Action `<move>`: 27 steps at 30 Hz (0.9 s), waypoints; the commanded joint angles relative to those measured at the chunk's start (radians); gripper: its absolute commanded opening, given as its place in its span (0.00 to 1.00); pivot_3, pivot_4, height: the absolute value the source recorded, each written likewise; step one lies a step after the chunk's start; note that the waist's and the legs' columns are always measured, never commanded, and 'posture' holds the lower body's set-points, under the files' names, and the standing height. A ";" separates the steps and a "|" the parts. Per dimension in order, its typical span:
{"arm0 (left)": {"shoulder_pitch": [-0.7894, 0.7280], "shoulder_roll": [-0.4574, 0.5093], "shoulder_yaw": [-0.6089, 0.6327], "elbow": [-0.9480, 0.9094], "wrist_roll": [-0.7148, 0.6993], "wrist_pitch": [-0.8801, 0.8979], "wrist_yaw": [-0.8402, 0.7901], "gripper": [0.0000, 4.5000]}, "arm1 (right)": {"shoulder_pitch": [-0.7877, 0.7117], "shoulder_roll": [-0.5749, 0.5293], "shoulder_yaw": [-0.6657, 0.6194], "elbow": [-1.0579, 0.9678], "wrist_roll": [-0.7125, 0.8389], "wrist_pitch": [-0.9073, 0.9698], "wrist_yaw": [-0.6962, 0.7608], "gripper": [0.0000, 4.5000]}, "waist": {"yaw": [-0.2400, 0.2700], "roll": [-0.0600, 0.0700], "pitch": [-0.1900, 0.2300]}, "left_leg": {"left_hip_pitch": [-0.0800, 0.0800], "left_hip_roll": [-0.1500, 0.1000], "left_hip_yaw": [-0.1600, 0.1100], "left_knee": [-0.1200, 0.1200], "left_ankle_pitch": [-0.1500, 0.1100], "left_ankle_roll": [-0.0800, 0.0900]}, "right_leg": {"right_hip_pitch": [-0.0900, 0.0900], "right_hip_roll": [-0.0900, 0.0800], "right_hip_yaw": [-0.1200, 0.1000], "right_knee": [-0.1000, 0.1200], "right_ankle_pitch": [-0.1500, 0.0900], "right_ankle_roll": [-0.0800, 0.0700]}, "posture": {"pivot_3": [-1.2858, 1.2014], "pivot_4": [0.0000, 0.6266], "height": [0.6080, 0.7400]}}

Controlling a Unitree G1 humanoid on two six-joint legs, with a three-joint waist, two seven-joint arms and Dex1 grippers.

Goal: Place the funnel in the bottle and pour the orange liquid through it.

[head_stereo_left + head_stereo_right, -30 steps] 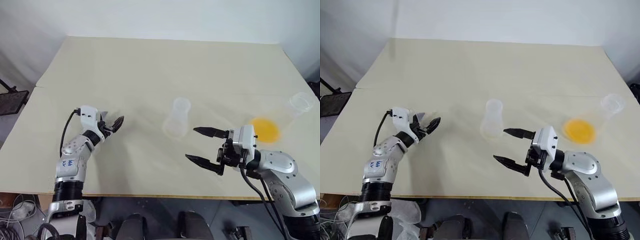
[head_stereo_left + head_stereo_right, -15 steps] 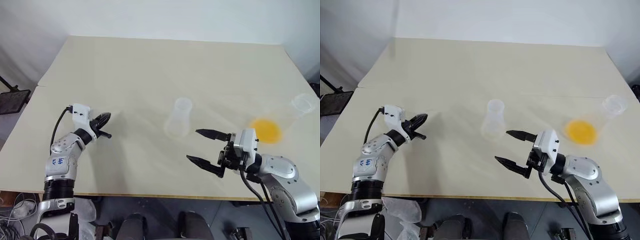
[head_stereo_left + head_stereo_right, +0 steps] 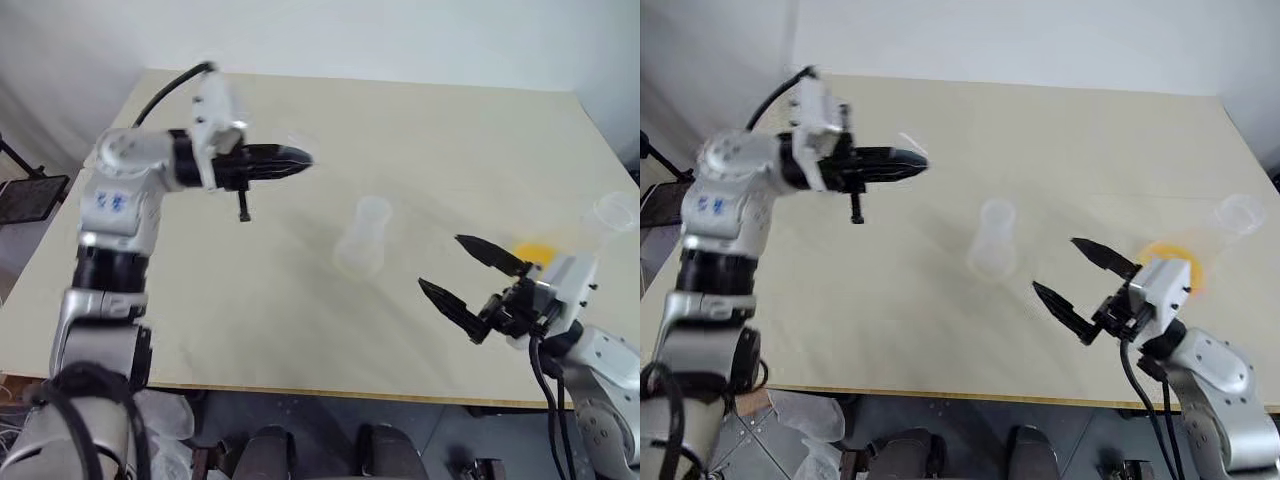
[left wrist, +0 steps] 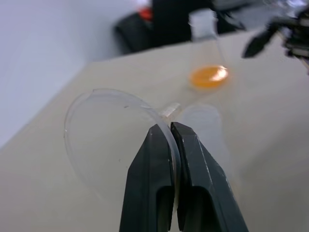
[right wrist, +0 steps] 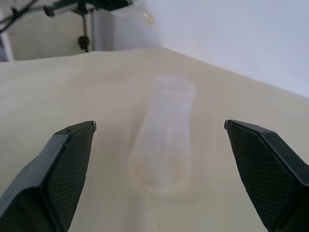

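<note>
At the near right edge of the table (image 3: 250, 330), the right gripper (image 3: 466, 277) is held clear above the surface with its two black fingers spread wide and nothing between them; the ribbed inner pads (image 5: 72, 159) are turned toward the bottle. The tabletop is a flat, matte, pale cream board.

The bottle (image 3: 362, 237) stands upright near the middle of the table, its long axis vertical, with a wide base tapering to a narrow rimmed mouth that points up. It is made of clear, colourless, smooth material and is seen faintly against the cream surface.

At the right, beyond the right gripper, a broader clear flask (image 3: 612, 215) is seen, with the orange liquid (image 4: 208, 77) pooled as a translucent yellow-orange disc in its base.

Farther back on the left, the left gripper (image 3: 300, 157) is raised well above the table and points level toward the right. Its fingers are pinched together on the thin rim of the funnel (image 4: 104, 140), a see-through, colourless plastic cone. The flared mouth is shown side-on in the left wrist view; which way the spout points cannot be told.
</note>
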 commanded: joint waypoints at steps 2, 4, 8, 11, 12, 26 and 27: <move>-0.186 -0.080 -0.125 0.168 0.118 -0.102 -0.126 0.00 | 0.040 0.046 0.020 -0.060 -0.034 -0.052 -0.039 1.00 | -0.001 0.000 0.000 | 0.000 0.000 0.002 0.000 0.000 0.000 | -0.001 0.000 0.001 0.000 0.000 0.000 | 0.52 0.24 1.00; -0.230 -0.102 -0.162 0.236 0.183 -0.145 -0.116 0.00 | 0.041 0.061 0.038 -0.071 -0.047 -0.055 -0.055 1.00 | -0.005 0.000 0.000 | 0.000 0.000 0.003 0.000 0.000 0.000 | -0.001 0.000 0.001 -0.001 0.000 0.000 | 0.52 0.24 1.00; -0.288 -0.142 -0.204 0.332 0.250 -0.194 -0.141 0.00 | 0.045 0.088 0.070 -0.092 -0.076 -0.062 -0.090 1.00 | -0.013 0.000 0.000 | 0.000 0.001 0.003 -0.001 0.000 0.000 | -0.002 0.000 0.001 0.000 0.000 0.000 | 0.52 0.24 1.00; -0.308 -0.154 -0.224 0.380 0.298 -0.241 -0.148 0.00 | 0.061 0.104 0.087 -0.106 -0.094 -0.071 -0.108 1.00 | -0.013 0.000 0.000 | 0.000 0.001 0.003 0.000 0.000 0.000 | -0.002 0.000 0.001 0.000 0.000 0.000 | 0.52 0.24 1.00; -0.315 -0.159 -0.224 0.392 0.305 -0.249 -0.146 0.00 | 0.064 0.106 0.090 -0.109 -0.097 -0.073 -0.113 1.00 | -0.013 0.000 0.000 | 0.000 0.001 0.003 0.000 0.000 0.000 | -0.002 0.000 0.001 0.000 0.000 0.000 | 0.52 0.24 1.00; -0.397 -0.251 -0.182 0.488 0.312 -0.220 -0.198 0.37 | 0.062 0.115 0.102 -0.106 -0.119 -0.082 -0.137 1.00 | 0.000 0.000 0.000 | -0.001 0.001 0.003 0.000 0.000 0.000 | -0.002 0.000 0.001 -0.001 0.000 0.000 | 0.52 0.24 1.00; -0.395 -0.250 -0.179 0.489 0.314 -0.219 -0.197 0.44 | 0.062 0.114 0.100 -0.106 -0.118 -0.081 -0.138 1.00 | -0.001 0.000 0.000 | -0.001 0.001 0.003 0.000 0.000 0.000 | -0.002 0.000 0.001 -0.001 0.000 0.000 | 0.52 0.24 1.00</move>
